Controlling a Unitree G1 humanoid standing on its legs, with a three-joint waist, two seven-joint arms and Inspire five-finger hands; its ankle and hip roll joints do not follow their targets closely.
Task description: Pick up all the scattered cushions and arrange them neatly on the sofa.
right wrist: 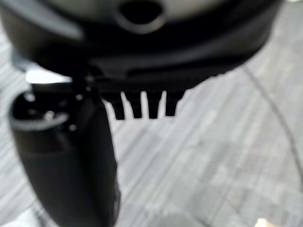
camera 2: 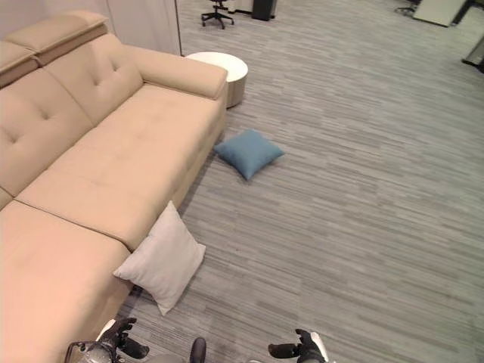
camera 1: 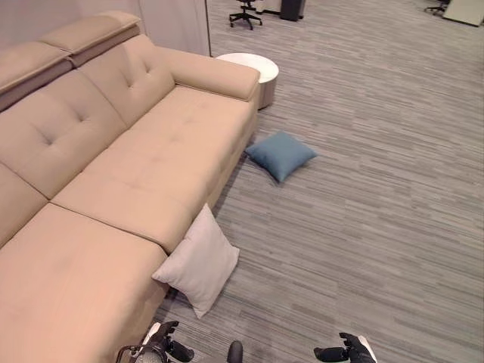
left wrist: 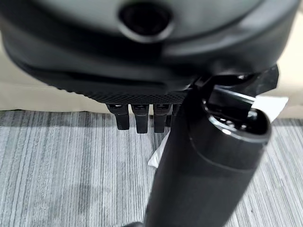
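A white cushion [camera 1: 198, 261] leans upright against the front of the beige sofa [camera 1: 151, 159], with its lower corner on the carpet. Farther off, a blue cushion [camera 1: 280, 155] lies flat on the floor near the sofa's far arm. My left hand [camera 1: 162, 342] is low and close to me, just short of the white cushion, with relaxed fingers [left wrist: 142, 118] holding nothing. My right hand [camera 1: 346, 352] hangs over bare carpet to the right, its fingers [right wrist: 142, 106] also straight and empty. The sofa's seats carry no cushions.
A round white side table [camera 1: 253, 68] stands beyond the sofa's far arm. An office chair [camera 1: 246, 13] is at the back of the room. Grey striped carpet [camera 1: 378, 212] stretches wide to the right of the sofa.
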